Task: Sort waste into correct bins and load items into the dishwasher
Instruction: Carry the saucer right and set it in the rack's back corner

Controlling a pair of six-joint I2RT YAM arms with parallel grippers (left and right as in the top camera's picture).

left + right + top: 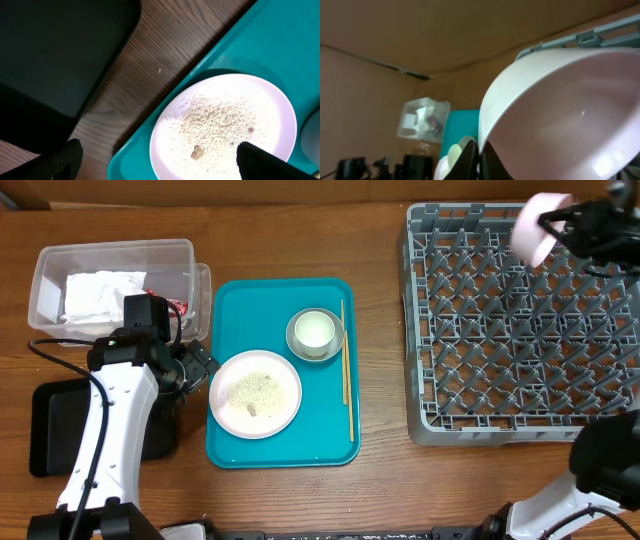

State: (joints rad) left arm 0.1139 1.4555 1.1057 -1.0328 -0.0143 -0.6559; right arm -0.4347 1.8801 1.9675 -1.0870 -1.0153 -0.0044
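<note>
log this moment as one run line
left gripper: open, by rice plate | right gripper: shut on pink dish, above dish rack far edge

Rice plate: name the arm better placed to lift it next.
Left. The left gripper, open, hangs at the plate's left edge on the tray. The right gripper is shut on a pink dish, up over the rack's far corner.
</note>
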